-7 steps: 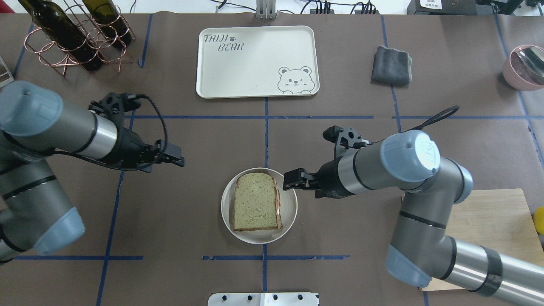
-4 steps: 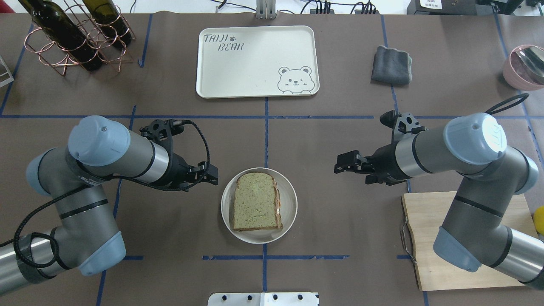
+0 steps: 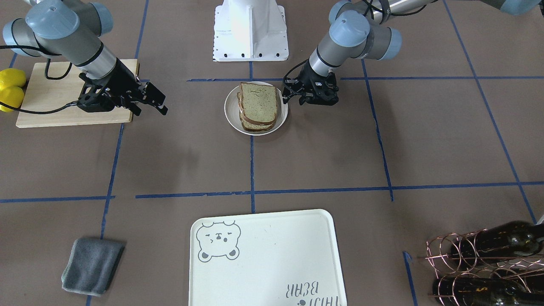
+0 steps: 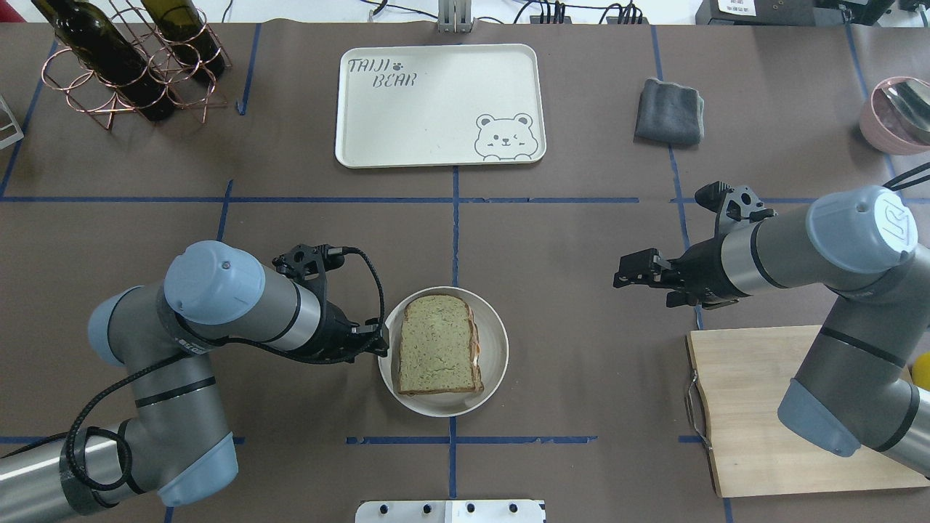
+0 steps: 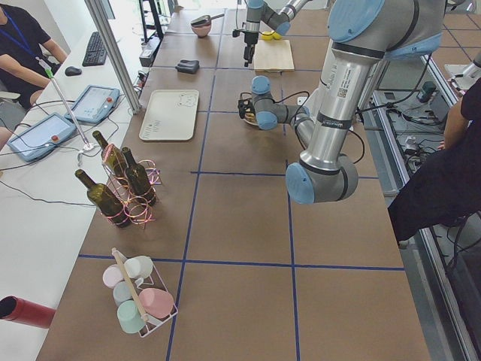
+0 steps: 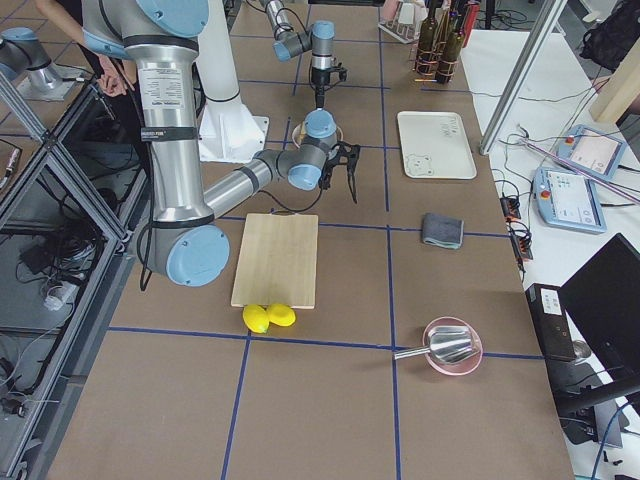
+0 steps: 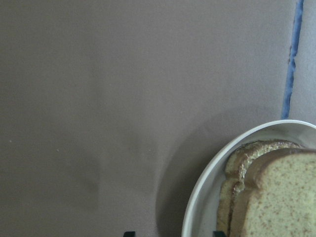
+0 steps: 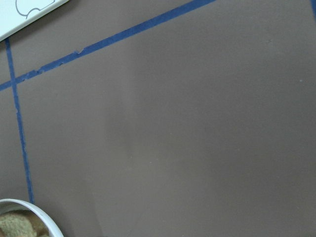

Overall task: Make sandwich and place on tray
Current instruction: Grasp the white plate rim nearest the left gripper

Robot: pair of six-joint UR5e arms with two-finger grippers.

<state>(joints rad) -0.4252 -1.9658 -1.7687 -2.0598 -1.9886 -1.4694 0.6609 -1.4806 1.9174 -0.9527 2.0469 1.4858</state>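
Left gripper (image 4: 381,347) moved up to dish (image 4: 497,357) edge beside sandwich (image 4: 438,345), jaws apart; right gripper (image 4: 626,275) retreated, jaws apart.

a small round white dish (image 4: 497,356) sits mid-table. a folded grey cloth (image 4: 669,111) lies at the far right, a copper rack of dark wine bottles (image 4: 109,62) at the far left. two lemons (image 3: 12,87) lie just beside a wooden cutting board (image 4: 748,407). a pink bowl (image 4: 875,131) holds a metal scoop (image 4: 912,102).
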